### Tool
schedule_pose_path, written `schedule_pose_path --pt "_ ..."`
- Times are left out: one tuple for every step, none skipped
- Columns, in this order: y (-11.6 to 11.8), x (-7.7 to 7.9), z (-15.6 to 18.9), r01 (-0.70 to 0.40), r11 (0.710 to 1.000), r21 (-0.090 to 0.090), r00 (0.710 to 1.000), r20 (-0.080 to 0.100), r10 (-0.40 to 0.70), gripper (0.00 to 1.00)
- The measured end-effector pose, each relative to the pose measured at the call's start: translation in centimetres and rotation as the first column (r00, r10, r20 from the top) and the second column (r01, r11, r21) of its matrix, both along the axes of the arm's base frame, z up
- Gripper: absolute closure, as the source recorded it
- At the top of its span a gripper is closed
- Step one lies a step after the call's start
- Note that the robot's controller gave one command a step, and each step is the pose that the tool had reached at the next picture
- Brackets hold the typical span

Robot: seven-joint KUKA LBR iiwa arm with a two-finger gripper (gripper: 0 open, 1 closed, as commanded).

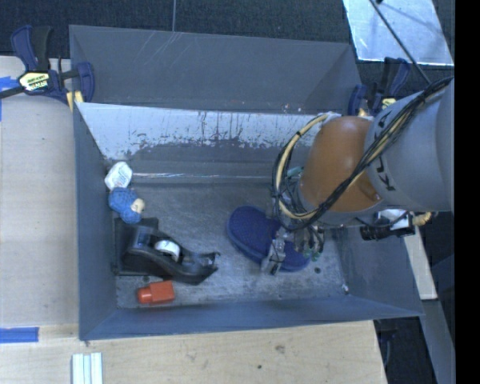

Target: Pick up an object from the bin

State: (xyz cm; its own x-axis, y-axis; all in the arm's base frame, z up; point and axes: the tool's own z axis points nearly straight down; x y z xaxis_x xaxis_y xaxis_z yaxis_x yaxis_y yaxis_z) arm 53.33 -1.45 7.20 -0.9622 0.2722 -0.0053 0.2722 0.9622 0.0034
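Dark blue rounded pad (248, 229) lies flat on the bin (224, 138) floor, approx 3 o'clock of centre, w/ the claw (278, 256) down at its 4 o'clock edge, can't tell if clenched or released, so pick looks not yet done: grip & lift prob. left; black tape dispenser (164, 254) sits apart at 9 o'clock.

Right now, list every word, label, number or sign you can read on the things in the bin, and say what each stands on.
No text can be read on anything in the bin.
black tape dispenser: no lettering shows.
orange piece: plain.
blue rounded thing at the gripper: plain.
back wall of the bin: dark streaks, not writing.
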Motion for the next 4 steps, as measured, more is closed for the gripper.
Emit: schedule_pose_path --pt "1.2 -2.4 2.9 0.098 0.995 -0.001 0.995 -0.006 -0.098 0.00" --pt "1.6 -1.0 2.8 0.401 0.916 -0.001 0.916 -0.002 -0.401 0.00" --pt "2.5 -2.1 0.0 0.590 0.807 0.003 0.807 0.002 -0.590 0.00" --pt "2.4 -1.9 0.1 0.587 0.809 0.001 0.809 0.000 -0.587 0.00"
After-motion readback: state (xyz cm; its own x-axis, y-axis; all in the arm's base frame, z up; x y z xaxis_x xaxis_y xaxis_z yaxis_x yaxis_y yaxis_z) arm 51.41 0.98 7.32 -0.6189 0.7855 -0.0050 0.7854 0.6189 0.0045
